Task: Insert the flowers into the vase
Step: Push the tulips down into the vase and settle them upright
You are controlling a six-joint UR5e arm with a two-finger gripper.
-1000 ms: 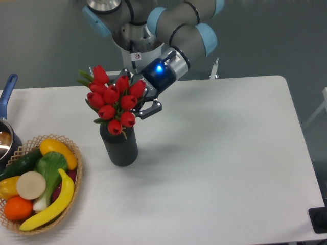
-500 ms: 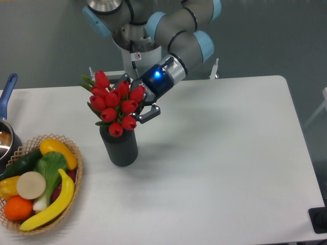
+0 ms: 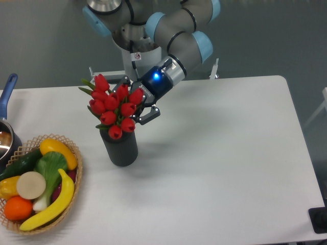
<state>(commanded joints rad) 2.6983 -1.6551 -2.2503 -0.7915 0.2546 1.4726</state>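
Pot: a blue-handled pot (image 3: 6, 113) sits at the far left edge of the tabletop (image 3: 219, 163), cut off by the frame, with something brownish inside.
Basket: a woven basket (image 3: 77, 176) at the lower left, just beside the pot, holds a yellow banana, an orange, a green cucumber, a pale round item and other fruit and vegetables.
Vase: the vase (image 3: 120, 148) stands upright on the tabletop, right of the basket and apart from it; dark, matte, cylindrical.
Flowers: the flowers (image 3: 113, 106), a bunch of red tulip buds with green leaves, rise out of the vase mouth and lean up toward the left; the lowest bud hangs at the vase rim. The stems are hidden behind the buds, so how deep they reach into the vase cannot be told.
Flowers and gripper: the bunch lies directly left of the gripper and against it; the right-hand buds overlap the front of the gripper.
Gripper: the gripper (image 3: 139, 104) comes in from the upper right, tilted down to the left, above and slightly right of the vase. One dark finger (image 3: 147, 114) shows below the buds at the right, another at the top behind them. The buds cover the fingertips, so I cannot tell whether the fingers grip the stems or stand apart.
Light: a blue light (image 3: 156, 77) glows on the gripper body.
Arm: the grey arm with light-blue joint caps (image 3: 205, 45) reaches from the top centre.
Label: a small white sticker with a red mark (image 3: 136, 56) is on the arm base; its writing is too small to read.
Tabletop: white, bare right of the vase.
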